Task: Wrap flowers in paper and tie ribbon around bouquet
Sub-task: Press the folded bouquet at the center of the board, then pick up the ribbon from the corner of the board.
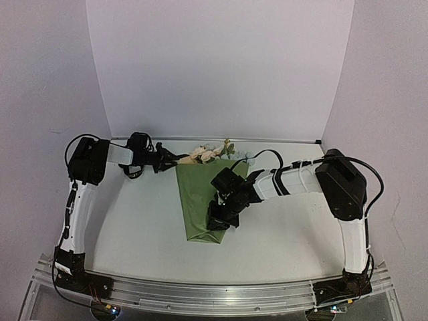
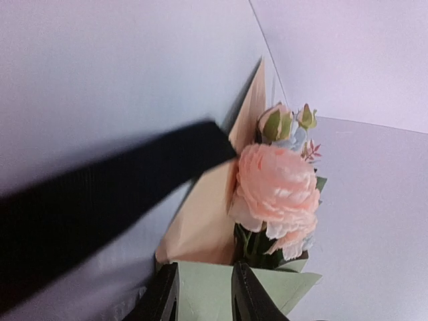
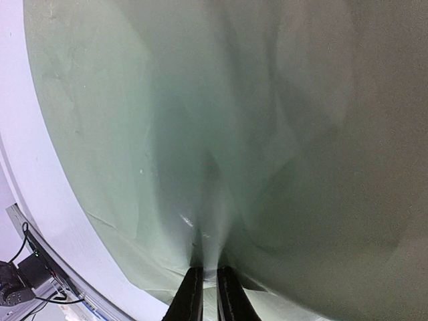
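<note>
The bouquet lies mid-table: flowers (image 1: 208, 154) poke out of the far end of an olive-green paper (image 1: 197, 200) cone. My left gripper (image 1: 172, 160) sits at the cone's far left corner. In its wrist view a green fold of paper (image 2: 207, 294) fills the gap between the fingers (image 2: 251, 294). Beyond it are the tan inner side and a pink bloom (image 2: 277, 187). My right gripper (image 1: 219, 221) rests on the cone's lower half, and its fingers (image 3: 194, 294) pinch a ridge of green paper (image 3: 234, 134). A black ribbon (image 2: 100, 200) crosses close to the left lens.
White backdrop walls (image 1: 221, 67) close off the far side and both sides of the white table (image 1: 140, 227). A metal rail (image 1: 214, 294) runs along the near edge between the arm bases. The right arm's forearm (image 1: 294, 179) stretches over the table's right half.
</note>
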Action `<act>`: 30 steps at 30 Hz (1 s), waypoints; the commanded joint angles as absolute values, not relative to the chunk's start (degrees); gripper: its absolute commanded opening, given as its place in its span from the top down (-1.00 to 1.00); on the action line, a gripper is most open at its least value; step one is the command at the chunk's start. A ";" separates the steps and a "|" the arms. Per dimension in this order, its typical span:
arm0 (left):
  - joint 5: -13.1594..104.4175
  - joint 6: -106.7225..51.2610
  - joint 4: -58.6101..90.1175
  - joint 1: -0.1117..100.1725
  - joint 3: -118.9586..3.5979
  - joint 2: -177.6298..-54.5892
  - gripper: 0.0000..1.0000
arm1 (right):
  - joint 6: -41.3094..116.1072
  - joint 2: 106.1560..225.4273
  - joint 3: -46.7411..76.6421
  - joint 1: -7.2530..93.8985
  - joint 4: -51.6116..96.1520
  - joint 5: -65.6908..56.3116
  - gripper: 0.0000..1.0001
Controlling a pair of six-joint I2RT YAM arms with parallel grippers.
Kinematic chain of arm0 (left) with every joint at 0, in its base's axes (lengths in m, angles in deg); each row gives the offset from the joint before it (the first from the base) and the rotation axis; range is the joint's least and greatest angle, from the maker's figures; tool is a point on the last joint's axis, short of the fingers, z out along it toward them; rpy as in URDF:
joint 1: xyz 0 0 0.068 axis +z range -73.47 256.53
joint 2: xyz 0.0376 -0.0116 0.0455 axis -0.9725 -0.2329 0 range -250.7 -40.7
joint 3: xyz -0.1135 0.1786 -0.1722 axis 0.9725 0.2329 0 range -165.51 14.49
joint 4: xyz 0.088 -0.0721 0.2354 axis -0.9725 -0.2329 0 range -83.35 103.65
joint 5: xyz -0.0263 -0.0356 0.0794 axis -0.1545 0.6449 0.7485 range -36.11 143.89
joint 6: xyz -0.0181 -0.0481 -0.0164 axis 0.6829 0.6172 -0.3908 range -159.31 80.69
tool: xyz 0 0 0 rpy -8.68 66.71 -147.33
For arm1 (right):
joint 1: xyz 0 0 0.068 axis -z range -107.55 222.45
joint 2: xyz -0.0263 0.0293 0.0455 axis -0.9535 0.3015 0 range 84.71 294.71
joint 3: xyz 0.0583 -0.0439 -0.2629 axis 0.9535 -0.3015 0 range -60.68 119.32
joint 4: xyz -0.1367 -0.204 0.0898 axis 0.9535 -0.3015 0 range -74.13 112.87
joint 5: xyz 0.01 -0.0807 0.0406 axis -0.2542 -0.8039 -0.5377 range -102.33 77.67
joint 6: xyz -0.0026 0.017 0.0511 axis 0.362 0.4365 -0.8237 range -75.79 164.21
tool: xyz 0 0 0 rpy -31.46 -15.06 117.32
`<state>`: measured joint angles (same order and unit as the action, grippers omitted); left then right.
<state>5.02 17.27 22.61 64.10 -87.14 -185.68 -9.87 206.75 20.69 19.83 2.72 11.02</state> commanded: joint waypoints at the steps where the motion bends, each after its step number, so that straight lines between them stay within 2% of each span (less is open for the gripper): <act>1: 4.07 15.71 17.62 64.67 -97.08 -188.68 0.40 | -8.96 206.34 18.75 20.44 -0.72 8.72 0.78; 6: 1.94 14.35 16.13 64.66 -100.49 -186.66 0.39 | -8.95 203.94 19.73 21.69 -0.77 9.70 0.76; 10: 1.61 11.64 14.51 64.34 -98.75 -180.99 0.36 | -8.76 201.08 21.57 22.83 -0.86 10.82 0.71; 17: 8.67 5.77 9.90 64.36 -85.99 -167.25 0.31 | -8.65 195.72 22.88 24.51 -0.95 12.11 0.56; 24: 14.93 4.29 10.42 64.42 -69.97 -156.36 0.33 | -6.95 192.72 20.29 27.50 -2.20 10.57 0.53; 30: 26.11 0.09 2.52 64.43 -66.12 -151.41 0.25 | -3.74 192.02 17.41 28.91 -5.02 8.36 0.49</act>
<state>15.89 4.59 8.37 64.44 -67.45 -155.75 -6.64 193.93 19.29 28.01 -2.20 10.46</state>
